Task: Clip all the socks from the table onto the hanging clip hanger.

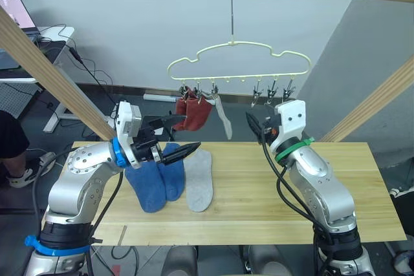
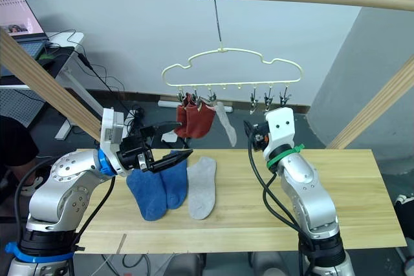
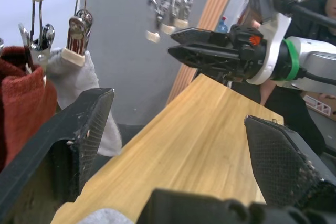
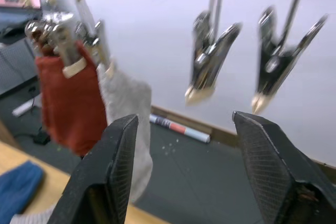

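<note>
Left gripper [image 1: 173, 135], fingers apart, empty, above two blue socks [image 1: 154, 182] and a grey sock [image 1: 199, 180] lying on the table [image 1: 336, 179]. Two red socks [image 1: 194, 113] and one grey sock [image 1: 224, 117] hang clipped on the clip hanger [image 1: 239, 63]. Right gripper [image 4: 184, 171], fingers apart, empty, below free clips [image 4: 210, 61].

I see two rust socks [image 1: 194, 113] and a grey one [image 1: 224, 118] clipped to the hanger [image 1: 239, 61]; two blue socks [image 1: 155, 182] and a grey sock [image 1: 199, 180] lie on the table [image 1: 246, 192].
</note>
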`<action>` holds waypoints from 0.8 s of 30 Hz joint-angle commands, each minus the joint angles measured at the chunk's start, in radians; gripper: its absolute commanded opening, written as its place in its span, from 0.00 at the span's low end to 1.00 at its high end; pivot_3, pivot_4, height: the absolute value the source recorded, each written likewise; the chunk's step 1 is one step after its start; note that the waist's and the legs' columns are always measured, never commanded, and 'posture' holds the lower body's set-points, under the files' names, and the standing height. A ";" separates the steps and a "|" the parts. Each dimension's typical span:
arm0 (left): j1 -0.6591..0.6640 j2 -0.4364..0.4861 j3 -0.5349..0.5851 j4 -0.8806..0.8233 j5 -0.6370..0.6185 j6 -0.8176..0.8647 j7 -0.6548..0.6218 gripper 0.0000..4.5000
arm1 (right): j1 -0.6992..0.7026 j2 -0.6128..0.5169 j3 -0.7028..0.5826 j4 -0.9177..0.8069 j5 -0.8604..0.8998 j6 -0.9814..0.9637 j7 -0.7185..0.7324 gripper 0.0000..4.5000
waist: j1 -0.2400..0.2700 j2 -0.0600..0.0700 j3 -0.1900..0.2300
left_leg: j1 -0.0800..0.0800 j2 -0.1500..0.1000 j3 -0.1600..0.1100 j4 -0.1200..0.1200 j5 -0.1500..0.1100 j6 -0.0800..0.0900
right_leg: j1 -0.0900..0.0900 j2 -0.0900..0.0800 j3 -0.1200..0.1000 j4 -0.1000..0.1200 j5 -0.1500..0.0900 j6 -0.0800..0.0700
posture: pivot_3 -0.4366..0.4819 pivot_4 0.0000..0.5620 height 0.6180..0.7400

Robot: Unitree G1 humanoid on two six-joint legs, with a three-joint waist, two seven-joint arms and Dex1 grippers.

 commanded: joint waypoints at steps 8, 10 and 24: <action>-0.020 -0.009 0.006 -0.044 -0.010 0.010 0.027 1.00 | -0.064 0.038 -0.024 0.025 -0.021 -0.027 -0.008 0.66 | 0.000 0.000 0.000 | 0.000 0.000 0.000 0.000 0.000 0.000 | 0.000 0.000 0.000 0.000 0.000 0.000 | 0.46 0.39 1.00; -0.027 -0.010 0.005 -0.044 -0.009 0.012 0.029 1.00 | -0.079 0.045 -0.025 0.038 -0.022 -0.031 -0.008 0.66 | 0.000 0.000 0.000 | 0.000 0.000 0.000 0.000 0.000 0.000 | 0.000 0.000 0.000 0.001 0.000 0.000 | 0.46 0.39 1.00; -0.045 -0.022 -0.007 -0.037 -0.001 0.012 0.033 1.00 | -0.156 0.091 -0.030 0.101 -0.025 -0.058 -0.017 0.66 | -0.001 0.000 0.000 | 0.000 0.000 0.000 0.001 0.000 0.000 | 0.000 0.001 0.000 0.002 0.000 0.000 | 0.46 0.39 1.00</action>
